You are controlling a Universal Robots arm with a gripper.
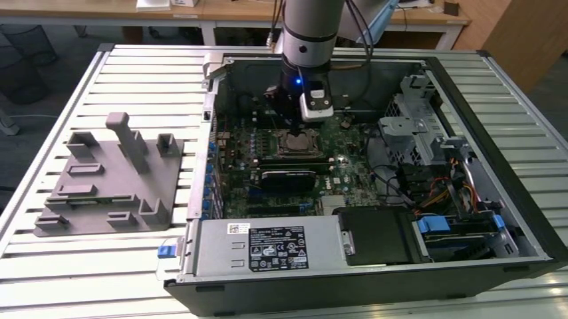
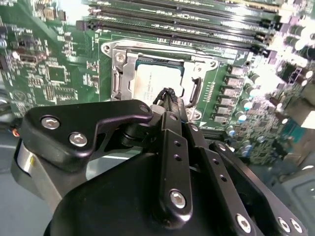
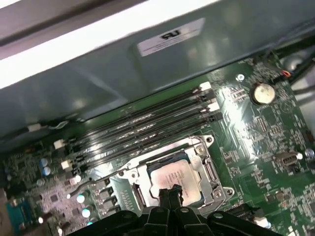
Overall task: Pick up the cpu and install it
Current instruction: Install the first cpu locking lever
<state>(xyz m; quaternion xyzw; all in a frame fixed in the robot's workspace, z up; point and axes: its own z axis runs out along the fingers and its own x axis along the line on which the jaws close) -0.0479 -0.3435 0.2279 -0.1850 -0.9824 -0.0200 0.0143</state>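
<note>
The cpu (image 3: 173, 173), a small square chip with a pale silver top, lies flat inside the metal socket frame (image 3: 205, 147) on the green motherboard (image 3: 256, 132). In the exterior view the cpu (image 1: 300, 141) sits near the middle of the open computer case (image 1: 497, 80). My gripper (image 3: 170, 189) hangs just over the chip's edge, its two black fingertips pressed together with nothing between them. In the second wrist view the gripper (image 2: 167, 92) ends at the rim of the cpu (image 2: 150, 81). From the exterior view the gripper (image 1: 297, 130) points straight down onto the socket.
Several long black memory slots (image 3: 142, 130) run beside the socket. A black card (image 1: 288, 179) and a silver power supply (image 1: 257, 246) lie in front of it. The drive cage (image 1: 417, 133) and cables fill the exterior view's right. A grey pegged tray (image 1: 111, 179) sits outside the case.
</note>
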